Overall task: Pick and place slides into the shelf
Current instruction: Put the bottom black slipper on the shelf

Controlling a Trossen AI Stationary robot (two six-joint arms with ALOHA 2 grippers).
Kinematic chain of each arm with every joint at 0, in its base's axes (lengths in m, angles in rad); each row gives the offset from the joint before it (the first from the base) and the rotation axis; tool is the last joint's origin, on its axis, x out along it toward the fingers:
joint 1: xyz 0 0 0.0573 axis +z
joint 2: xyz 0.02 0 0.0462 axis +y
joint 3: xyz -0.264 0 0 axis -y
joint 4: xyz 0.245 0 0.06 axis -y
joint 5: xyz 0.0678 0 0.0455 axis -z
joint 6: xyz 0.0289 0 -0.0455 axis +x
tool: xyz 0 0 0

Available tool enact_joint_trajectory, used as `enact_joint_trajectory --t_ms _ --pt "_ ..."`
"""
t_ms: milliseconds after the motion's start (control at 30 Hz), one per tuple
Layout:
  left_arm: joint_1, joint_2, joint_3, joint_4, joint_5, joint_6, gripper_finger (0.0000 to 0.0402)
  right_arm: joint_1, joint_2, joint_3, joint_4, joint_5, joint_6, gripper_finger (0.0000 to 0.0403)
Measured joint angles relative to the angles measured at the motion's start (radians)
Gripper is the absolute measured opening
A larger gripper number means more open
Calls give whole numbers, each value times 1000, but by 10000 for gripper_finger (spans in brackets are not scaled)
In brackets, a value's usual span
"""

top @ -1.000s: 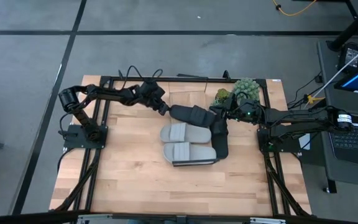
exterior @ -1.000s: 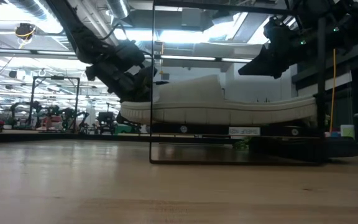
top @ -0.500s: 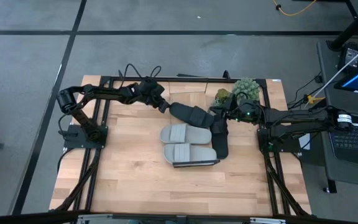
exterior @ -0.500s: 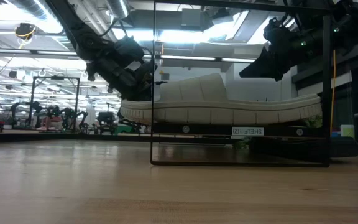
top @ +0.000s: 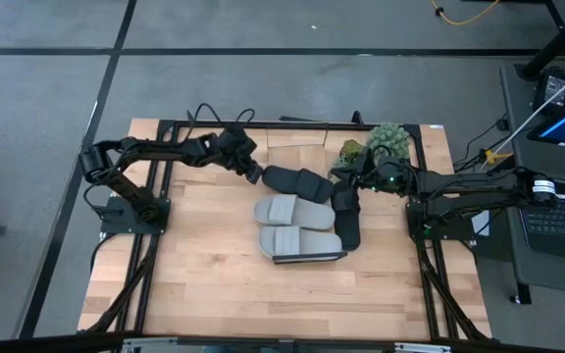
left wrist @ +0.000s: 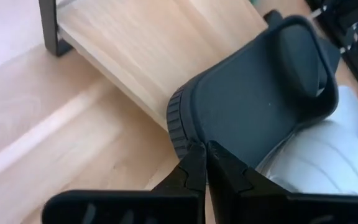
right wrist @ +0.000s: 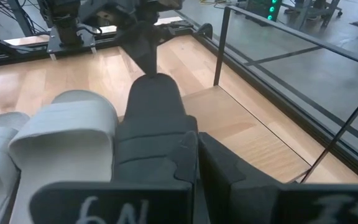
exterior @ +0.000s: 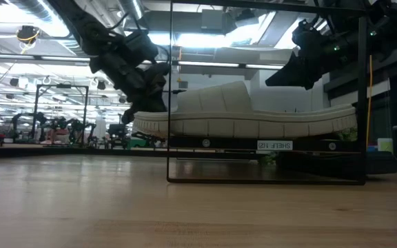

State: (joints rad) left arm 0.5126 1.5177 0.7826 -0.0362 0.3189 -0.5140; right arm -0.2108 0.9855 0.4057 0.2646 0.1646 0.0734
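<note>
So there's four slides: two light grey slides lying side by side mid-table, two black. Right gripper is closed on nothing above the black slide beside them; left gripper pinches the other black slide by the shelf at the back.

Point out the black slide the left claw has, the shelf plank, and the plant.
black slide [left wrist: 253,106], left wrist view, on its sole
shelf plank [left wrist: 148,50], left wrist view, on the bare wood top
plant [top: 385,139], high view, on the leaves
</note>
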Motion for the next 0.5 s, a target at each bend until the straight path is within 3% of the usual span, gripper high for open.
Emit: enact_joint_trajectory --t_ms 500 --pt "-59 0 0 -32 -14 0 0 0 0 0 1 0 0 19"
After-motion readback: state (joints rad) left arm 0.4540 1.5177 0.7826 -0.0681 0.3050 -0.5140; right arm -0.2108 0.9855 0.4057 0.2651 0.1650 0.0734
